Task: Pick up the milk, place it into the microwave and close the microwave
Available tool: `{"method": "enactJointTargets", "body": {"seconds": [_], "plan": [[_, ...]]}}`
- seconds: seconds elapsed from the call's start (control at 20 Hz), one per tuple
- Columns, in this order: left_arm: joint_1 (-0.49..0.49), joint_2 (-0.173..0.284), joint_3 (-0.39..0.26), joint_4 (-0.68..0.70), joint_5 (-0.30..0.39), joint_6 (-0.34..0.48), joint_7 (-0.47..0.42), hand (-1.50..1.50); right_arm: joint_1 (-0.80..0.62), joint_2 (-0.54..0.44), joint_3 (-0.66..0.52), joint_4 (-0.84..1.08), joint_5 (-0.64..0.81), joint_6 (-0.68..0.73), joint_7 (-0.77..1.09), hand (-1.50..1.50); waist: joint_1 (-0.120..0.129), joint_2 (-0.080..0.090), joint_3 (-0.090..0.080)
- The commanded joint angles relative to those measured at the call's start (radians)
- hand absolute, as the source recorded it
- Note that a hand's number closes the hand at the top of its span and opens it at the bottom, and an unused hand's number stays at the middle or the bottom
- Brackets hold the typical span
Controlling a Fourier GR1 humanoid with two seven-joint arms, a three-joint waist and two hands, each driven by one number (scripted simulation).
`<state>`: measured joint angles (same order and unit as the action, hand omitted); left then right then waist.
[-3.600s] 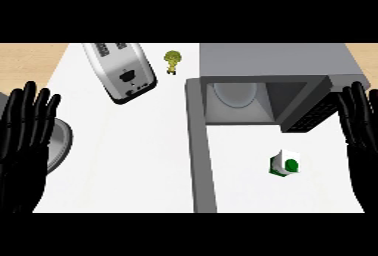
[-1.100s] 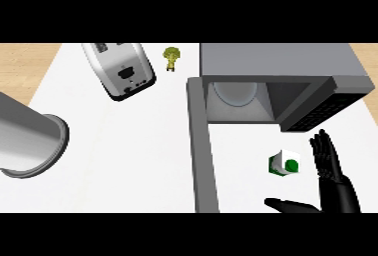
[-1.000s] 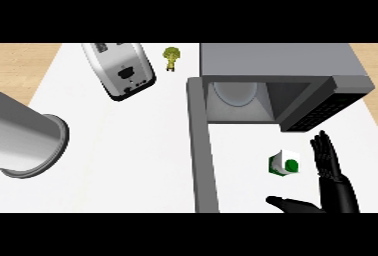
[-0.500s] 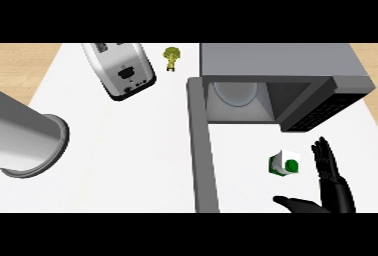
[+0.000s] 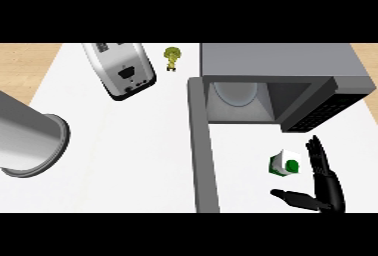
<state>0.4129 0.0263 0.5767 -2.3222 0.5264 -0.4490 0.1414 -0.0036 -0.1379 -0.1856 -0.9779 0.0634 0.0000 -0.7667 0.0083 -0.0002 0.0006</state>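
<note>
The milk [image 5: 284, 163] is a small white carton with green marks, standing on the white counter in front of the open microwave [image 5: 277, 80]. My right hand [image 5: 325, 182] sits just right of and below the carton, fingers straight and pointing up, thumb spread to the left under it; it does not touch the carton. The microwave's door [image 5: 201, 145] swings out to the left, toward me, and a glass turntable [image 5: 236, 92] shows inside. A grey metal cylinder [image 5: 26, 137] shows at the left edge; the left hand is out of view.
A silver toaster [image 5: 119, 70] lies at the back left of the counter. A small yellow-green figure [image 5: 173, 57] stands behind the microwave door. The counter's left edge [image 5: 40, 75] borders a wooden floor.
Since the earliest frame the left hand has left the view. The right hand has come down beside the milk and over the last second stayed about where it was.
</note>
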Motion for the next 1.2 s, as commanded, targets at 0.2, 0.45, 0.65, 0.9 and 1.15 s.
{"method": "enactJointTargets", "body": {"seconds": [0.2, 0.45, 0.65, 0.9, 1.15], "plan": [[0.021, -0.009, 0.024, -0.026, 0.046, -0.03, 0.019, -1.5, -0.123, -0.054, -0.045, 0.291, 0.018, 0.003, -0.175, -1.5, 0.002, 0.0, 0.0], [0.039, -0.018, 0.05, -0.005, 0.065, -0.073, -0.008, -1.5, -0.252, -0.061, -0.068, 0.539, 0.036, -0.003, -0.289, 1.5, 0.008, 0.001, 0.001], [0.006, -0.017, 0.004, -0.08, 0.027, 0.013, 0.048, -1.5, -0.284, -0.062, -0.038, 0.534, 0.062, 0.023, -0.346, 1.5, 0.006, 0.002, 0.001], [0.01, 0.014, 0.064, -0.02, 0.068, -0.026, 0.02, -1.5, -0.334, -0.023, -0.054, 0.51, 0.057, -0.051, -0.361, 1.5, 0.006, 0.001, 0.0], [0.058, -0.025, -0.005, -0.069, 0.035, -0.026, 0.001, -1.5, -0.369, -0.036, -0.059, 0.581, 0.063, -0.027, -0.422, 1.5, 0.01, 0.003, 0.001]]}}
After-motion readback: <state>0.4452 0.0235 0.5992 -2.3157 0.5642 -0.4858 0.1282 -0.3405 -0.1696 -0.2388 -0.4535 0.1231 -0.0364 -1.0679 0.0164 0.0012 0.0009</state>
